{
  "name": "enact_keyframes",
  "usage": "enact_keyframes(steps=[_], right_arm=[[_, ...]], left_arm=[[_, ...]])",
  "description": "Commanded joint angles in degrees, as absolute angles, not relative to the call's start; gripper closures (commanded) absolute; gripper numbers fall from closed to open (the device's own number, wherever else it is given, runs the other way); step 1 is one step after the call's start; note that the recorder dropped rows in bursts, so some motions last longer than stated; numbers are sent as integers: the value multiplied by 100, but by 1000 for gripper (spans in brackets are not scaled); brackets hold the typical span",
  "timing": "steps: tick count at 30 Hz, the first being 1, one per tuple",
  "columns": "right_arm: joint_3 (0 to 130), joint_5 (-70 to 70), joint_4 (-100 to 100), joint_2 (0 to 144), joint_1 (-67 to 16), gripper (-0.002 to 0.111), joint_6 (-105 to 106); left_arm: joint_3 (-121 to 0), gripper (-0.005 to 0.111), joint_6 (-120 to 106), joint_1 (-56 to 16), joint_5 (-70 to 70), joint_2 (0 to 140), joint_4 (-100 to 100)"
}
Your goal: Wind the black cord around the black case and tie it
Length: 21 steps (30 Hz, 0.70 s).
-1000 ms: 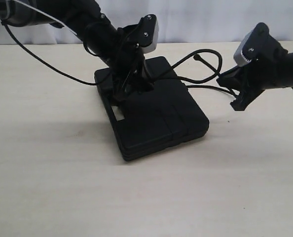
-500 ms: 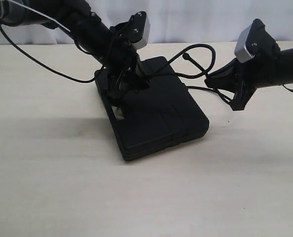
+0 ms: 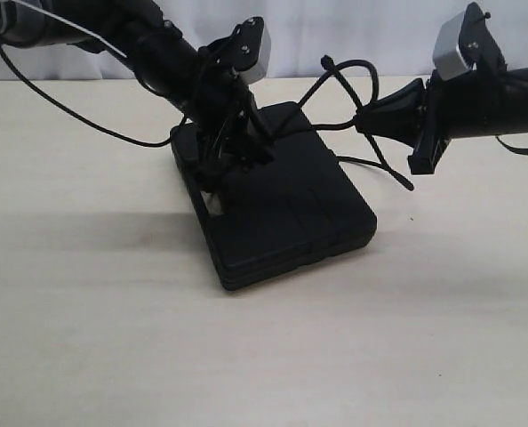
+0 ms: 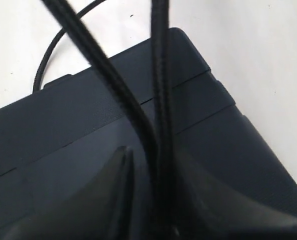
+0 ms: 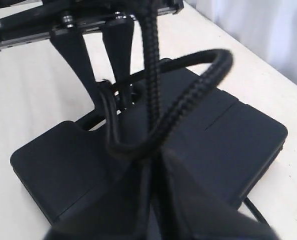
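The black case (image 3: 286,209) lies flat on the table. The black cord (image 3: 377,80) rises off its far edge in a loop and trails onto the table on the right. My left gripper (image 3: 235,153) presses down on the case's far left part, near the handle cut-out. It is shut on two strands of the cord (image 4: 161,115) that run up from between its fingers (image 4: 113,190). My right gripper (image 3: 368,120) hovers off the case's right side, shut on the cord (image 5: 188,95), which curls into a loop in front of it. The case (image 5: 228,130) fills the ground below.
The pale wooden table (image 3: 113,311) stretches around the case. A smooth arm cable (image 3: 77,111) sags over the table at the left. A white curtain (image 3: 353,27) closes the back. The left gripper's fingers (image 5: 76,55) show in the right wrist view.
My right gripper has risen and moved left toward the case, lifting the cord's loop higher. The left gripper shifted slightly back and left a second ago, then held still.
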<state>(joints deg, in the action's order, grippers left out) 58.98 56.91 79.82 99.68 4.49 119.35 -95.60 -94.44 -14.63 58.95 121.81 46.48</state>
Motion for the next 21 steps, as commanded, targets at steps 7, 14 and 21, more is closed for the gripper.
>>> enact_keyframes(steps=[7, 14, 21], right_arm=[[5925, 5756, 8076, 9980, 448, 104, 12143], [5925, 5706, 8178, 9980, 448, 104, 12143], [5925, 5706, 8178, 9980, 448, 104, 12143]], left_arm=[[-9542, 28, -9056, -1470, 5793, 12028, 4882], [-9542, 26, -9056, -1470, 5525, 11490, 5012], [-9542, 26, -9275, -1470, 5764, 11331, 6773]])
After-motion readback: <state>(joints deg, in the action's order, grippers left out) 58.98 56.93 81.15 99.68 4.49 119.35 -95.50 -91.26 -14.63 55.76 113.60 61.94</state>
